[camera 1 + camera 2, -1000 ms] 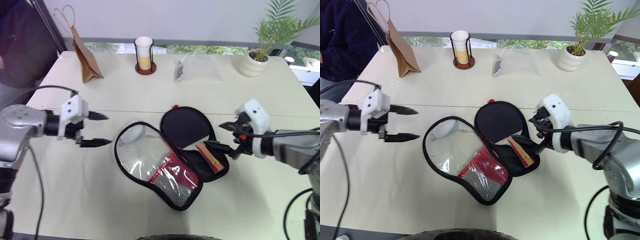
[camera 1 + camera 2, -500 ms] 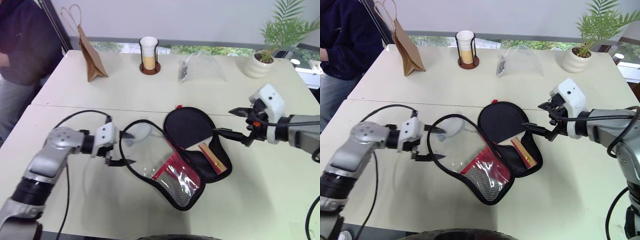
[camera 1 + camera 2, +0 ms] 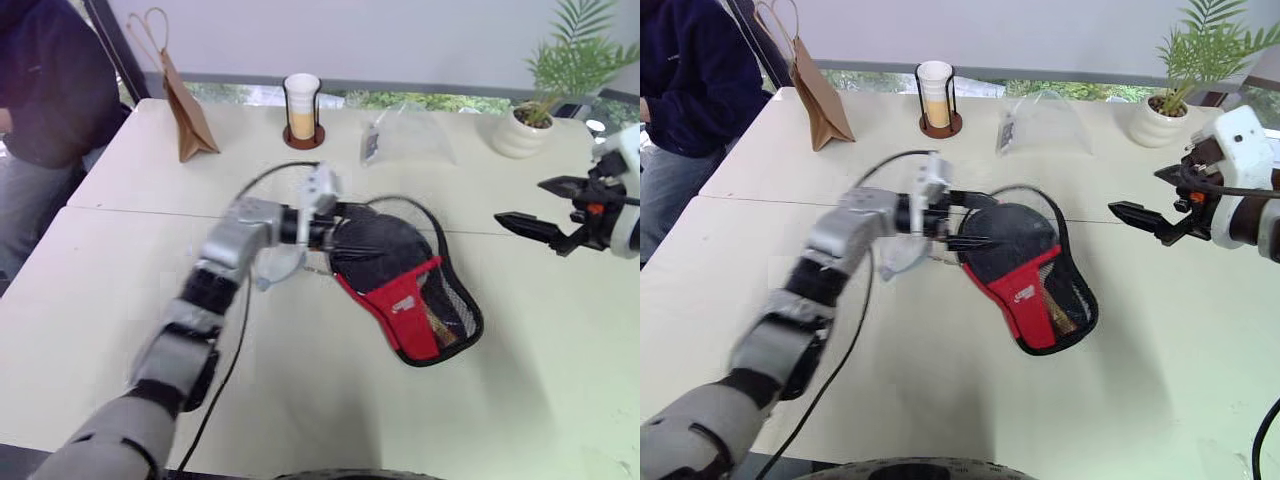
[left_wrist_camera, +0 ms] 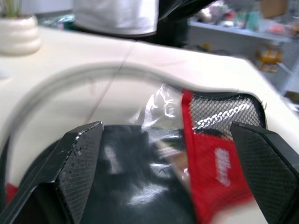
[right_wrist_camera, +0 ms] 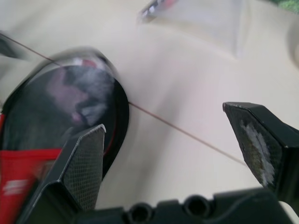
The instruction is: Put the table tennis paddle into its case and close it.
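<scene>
1. Nearest to us, on the pale cream desk [image 3: 300,400], lies the paddle-shaped black fabric case [image 3: 408,283] with its red panel with white print and black mesh pocket facing up; the flap is folded over the base.
2. Through the mesh at the case's narrow end we make out a tan strip of the wooden handle of the table tennis paddle [image 3: 437,318]; the black blade shows through the flap's clear film, so the paddle lies inside the case.
3. We cannot tell whether the zip is shut; the edge near our left hand looks slightly lifted.
4. Our left hand [image 3: 958,222] reaches across from the left to the round end of the case, its two black fingers spread wide with the case's rim between them. In the left wrist view the fingers [image 4: 77,158] stand apart on either side of the shiny clear film and red panel, and they clamp nothing.
5. Our right hand [image 3: 1140,215] hovers above the desk, off to the right of the case and well apart from it, its fingers spread and empty.
6. Farther back stand a brown paper bag [image 3: 185,110], a white cup in a black wire holder [image 3: 301,108], a clear plastic bag [image 3: 405,135] and a small green plant in a white pot [image 3: 525,128].
7. At the far left corner a person in dark clothing [image 3: 45,80] is beside the desk.
</scene>
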{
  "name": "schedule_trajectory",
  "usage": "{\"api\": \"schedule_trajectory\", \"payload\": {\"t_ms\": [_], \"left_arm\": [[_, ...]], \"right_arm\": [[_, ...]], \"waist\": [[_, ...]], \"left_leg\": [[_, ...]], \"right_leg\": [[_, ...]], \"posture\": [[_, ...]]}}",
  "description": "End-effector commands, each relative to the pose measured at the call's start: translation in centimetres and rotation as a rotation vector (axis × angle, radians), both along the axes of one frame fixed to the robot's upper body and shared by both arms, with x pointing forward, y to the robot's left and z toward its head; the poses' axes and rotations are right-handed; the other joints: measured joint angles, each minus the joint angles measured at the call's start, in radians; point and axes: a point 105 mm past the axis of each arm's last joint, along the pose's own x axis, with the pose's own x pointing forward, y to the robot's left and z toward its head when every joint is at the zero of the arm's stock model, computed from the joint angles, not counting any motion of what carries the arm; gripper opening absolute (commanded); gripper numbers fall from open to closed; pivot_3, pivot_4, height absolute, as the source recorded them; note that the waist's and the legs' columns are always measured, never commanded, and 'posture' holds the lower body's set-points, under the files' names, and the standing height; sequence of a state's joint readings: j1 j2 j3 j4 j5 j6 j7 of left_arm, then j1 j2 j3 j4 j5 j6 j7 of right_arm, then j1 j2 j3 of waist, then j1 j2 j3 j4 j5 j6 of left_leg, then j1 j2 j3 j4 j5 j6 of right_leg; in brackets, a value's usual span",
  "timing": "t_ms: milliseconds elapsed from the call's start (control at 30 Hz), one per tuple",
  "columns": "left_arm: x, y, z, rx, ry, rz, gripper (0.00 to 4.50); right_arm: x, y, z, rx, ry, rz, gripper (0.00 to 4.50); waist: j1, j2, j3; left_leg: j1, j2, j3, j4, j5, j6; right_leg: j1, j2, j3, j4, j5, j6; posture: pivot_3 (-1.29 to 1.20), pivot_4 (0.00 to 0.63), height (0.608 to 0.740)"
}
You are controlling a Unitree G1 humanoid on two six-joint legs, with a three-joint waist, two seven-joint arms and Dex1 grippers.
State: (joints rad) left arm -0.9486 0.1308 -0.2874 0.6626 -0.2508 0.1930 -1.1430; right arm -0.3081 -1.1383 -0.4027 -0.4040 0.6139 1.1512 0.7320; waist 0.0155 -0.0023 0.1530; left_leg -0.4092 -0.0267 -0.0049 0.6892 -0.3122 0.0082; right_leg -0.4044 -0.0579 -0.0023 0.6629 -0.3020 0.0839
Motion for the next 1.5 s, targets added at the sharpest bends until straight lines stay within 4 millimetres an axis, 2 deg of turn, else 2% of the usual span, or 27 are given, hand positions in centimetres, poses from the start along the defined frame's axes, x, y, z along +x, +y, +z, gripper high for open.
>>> {"api": "schedule_trajectory", "payload": {"t_ms": [33, 167, 267, 400, 567, 700, 867, 967, 1200, 1233, 1367, 1500], "left_arm": [[0.7, -0.5, -0.4, 0.058, -0.101, -0.010, 4.50], [0.8, 0.4, 1.4, 0.025, -0.142, -0.049, 4.50], [0.3, 2.0, 3.9, -0.026, -0.169, -0.073, 4.50], [-2.4, 5.7, 6.7, -0.057, -0.188, -0.122, 4.50], [-5.3, 9.0, 7.6, -0.024, -0.170, -0.104, 4.50], [-6.3, 10.0, 7.6, -0.001, -0.167, -0.071, 4.50], [-6.6, 11.1, 8.3, -0.010, -0.185, 0.010, 4.50], [-6.6, 11.3, 8.2, -0.002, -0.194, 0.034, 4.50], [-6.5, 11.5, 8.2, -0.007, -0.208, 0.071, 4.50], [-6.5, 11.5, 8.3, -0.009, -0.209, 0.074, 4.50], [-6.5, 11.5, 8.3, -0.012, -0.213, 0.081, 4.50], [-6.5, 11.5, 8.1, -0.013, -0.210, 0.084, 4.50]], "right_arm": [[-0.3, 0.6, -1.9, 0.065, 0.093, 0.026, 4.46], [-0.1, 1.2, -4.1, 0.130, 0.195, 0.055, 4.46], [0.3, 1.8, -5.9, 0.180, 0.272, 0.091, 4.46], [0.7, 2.8, -8.3, 0.239, 0.368, 0.141, 4.46], [1.1, 3.9, -10.2, 0.266, 0.427, 0.199, 4.46], [1.4, 4.5, -11.0, 0.288, 0.453, 0.227, 4.46], [1.9, 4.9, -12.8, 0.314, 0.511, 0.221, 4.46], [1.7, 5.1, -13.3, 0.335, 0.535, 0.217, 3.72], [-0.2, 5.9, -15.0, 0.364, 0.625, 0.203, 0.28], [-0.6, 6.0, -15.2, 0.367, 0.638, 0.197, 0.10], [-2.4, 7.0, -15.7, 0.410, 0.680, 0.132, 0.10], [-5.2, 8.7, -16.1, 0.508, 0.719, 0.065, 0.10]], "waist": [[-0.009, 0.000, 0.000], [-0.017, 0.000, 0.000], [-0.018, 0.000, 0.000], [-0.026, 0.001, 0.000], [-0.024, 0.001, 0.000], [-0.012, 0.001, 0.000], [-0.011, 0.001, 0.000], [-0.011, 0.000, -0.001], [-0.006, 0.000, -0.001], [-0.005, 0.000, -0.001], [-0.003, 0.000, -0.001], [-0.004, -0.001, -0.002]], "left_leg": [[0.000, 0.000, 0.001, 0.000, 0.000, 0.000], [0.000, 0.002, 0.001, -0.003, 0.001, -0.001], [0.000, 0.002, 0.001, -0.003, 0.002, -0.004], [0.000, 0.002, 0.001, -0.003, 0.003, -0.006], [0.000, 0.002, 0.000, -0.003, 0.004, -0.007], [0.000, 0.001, 0.000, -0.002, 0.004, -0.007], [0.001, 0.001, 0.000, -0.002, 0.004, -0.007], [0.001, 0.001, 0.000, -0.002, 0.004, -0.007], [0.001, 0.001, 0.000, -0.002, 0.004, -0.007], [0.001, 0.001, 0.000, -0.002, 0.004, -0.007], [0.001, 0.001, 0.000, -0.002, 0.004, -0.006], [0.001, 0.002, -0.001, -0.003, 0.004, -0.007]], "right_leg": [[0.000, 0.000, 0.000, 0.000, 0.000, 0.000], [-0.002, 0.001, 0.002, 0.000, 0.000, 0.000], [-0.003, 0.001, 0.002, 0.000, 0.000, 0.000], [-0.003, 0.001, 0.002, 0.000, 0.000, 0.000], [-0.002, 0.000, 0.003, 0.000, 0.000, 0.000], [-0.002, -0.001, 0.002, 0.000, 0.000, 0.000], [-0.001, 0.000, 0.002, 0.000, 0.000, 0.000], [-0.001, 0.000, 0.002, 0.000, 0.000, 0.000], [-0.001, 0.000, 0.002, 0.000, 0.000, 0.000], [-0.001, 0.000, 0.002, 0.000, 0.000, 0.000], [0.000, 0.000, 0.002, 0.000, 0.000, 0.000], [0.000, 0.000, 0.002, 0.000, 0.000, 0.000]], "posture": [[0.00, 0.150, 0.740], [0.00, 0.150, 0.740], [0.00, 0.150, 0.740], [0.00, 0.150, 0.740], [0.00, 0.150, 0.740], [0.00, 0.150, 0.740], [0.00, 0.150, 0.740], [0.00, 0.150, 0.740], [0.00, 0.150, 0.740], [0.00, 0.150, 0.740], [0.00, 0.150, 0.740], [0.00, 0.150, 0.740]]}}
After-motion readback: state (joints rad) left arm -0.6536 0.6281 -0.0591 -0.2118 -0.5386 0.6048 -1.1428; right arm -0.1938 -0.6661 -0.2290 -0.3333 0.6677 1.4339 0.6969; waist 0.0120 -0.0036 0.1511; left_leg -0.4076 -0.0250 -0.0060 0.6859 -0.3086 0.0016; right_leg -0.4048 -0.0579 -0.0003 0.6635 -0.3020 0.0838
